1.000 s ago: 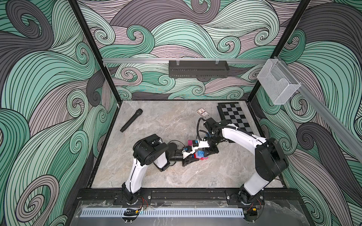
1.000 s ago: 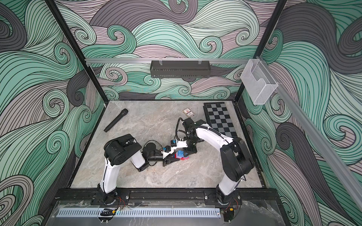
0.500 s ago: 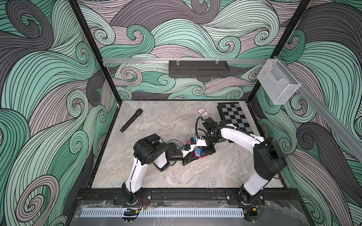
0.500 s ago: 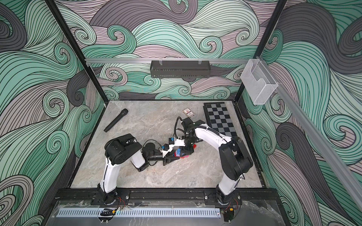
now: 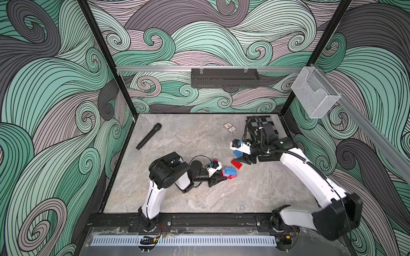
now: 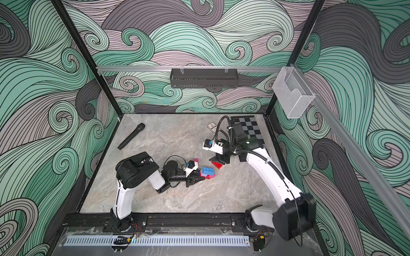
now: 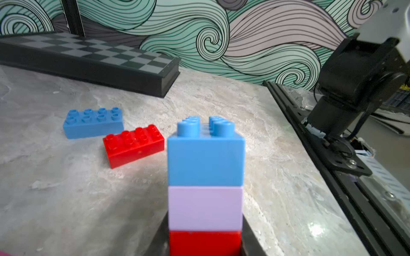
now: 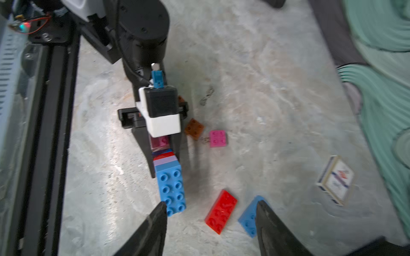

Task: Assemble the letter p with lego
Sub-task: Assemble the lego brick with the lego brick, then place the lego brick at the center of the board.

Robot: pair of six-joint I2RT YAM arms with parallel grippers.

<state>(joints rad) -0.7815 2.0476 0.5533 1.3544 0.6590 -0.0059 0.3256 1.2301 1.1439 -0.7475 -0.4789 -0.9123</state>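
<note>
Withdrawn since a second ago: right gripper [image 5: 243,160], off the lego stack [image 5: 229,171] toward the chessboard [image 5: 266,120], jaws now wide, empty. Counter [image 5: 177,199], left to right: microphone [image 5: 148,136]; left gripper [image 5: 220,177], jaws clamping the lego stack, blue over lilac over red; loose red brick [image 5: 236,163]; blue brick [image 5: 237,153]; card deck [image 5: 229,128].

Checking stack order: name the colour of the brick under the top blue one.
Lilac brick, clearest in left wrist view.

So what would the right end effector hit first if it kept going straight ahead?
Likely the loose red brick, on the table just ahead of the open right end effector; its height above it is unclear.
</note>
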